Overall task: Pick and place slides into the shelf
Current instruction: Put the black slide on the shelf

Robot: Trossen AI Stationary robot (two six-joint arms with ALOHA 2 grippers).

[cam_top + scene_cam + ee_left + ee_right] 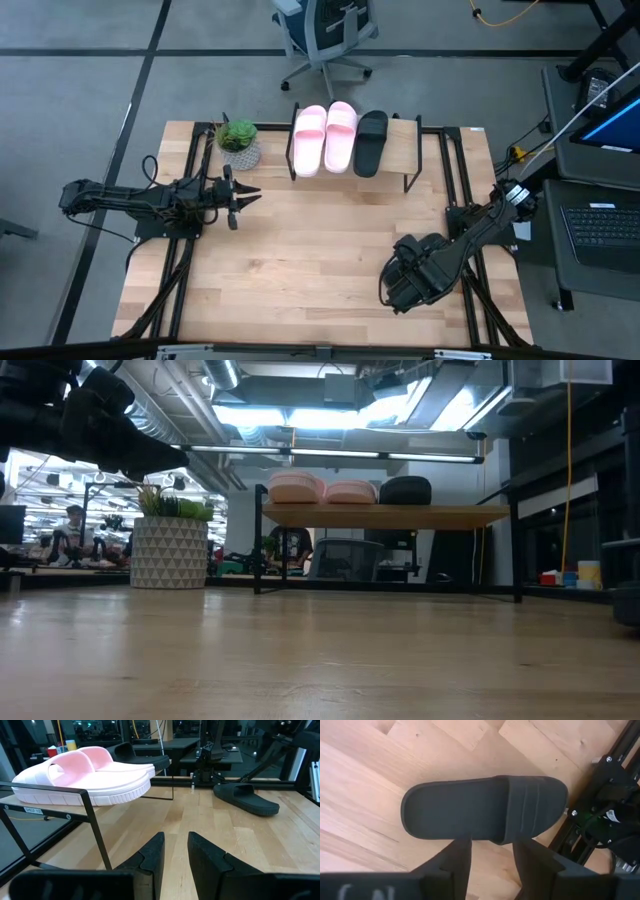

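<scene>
Two light pink slides (325,138) and one black slide (371,142) lie side by side, soles down, on the shelf (400,150) at the table's far edge. The second black slide (485,815) lies sole down on the table near the right edge, also visible in the left wrist view (247,800). My right gripper (492,852) hangs part open well above it, a finger on each side of the strap's near edge; in the high view this gripper (405,280) hides the slide. My left gripper (243,195) is part open and level, left of the shelf.
A potted plant (238,142) in a patterned white pot (168,545) stands at the shelf's left end, close to my left gripper. The shelf's thin black frame (95,820) rises just ahead of the left fingers. Bare tabletop (320,250) lies between the arms.
</scene>
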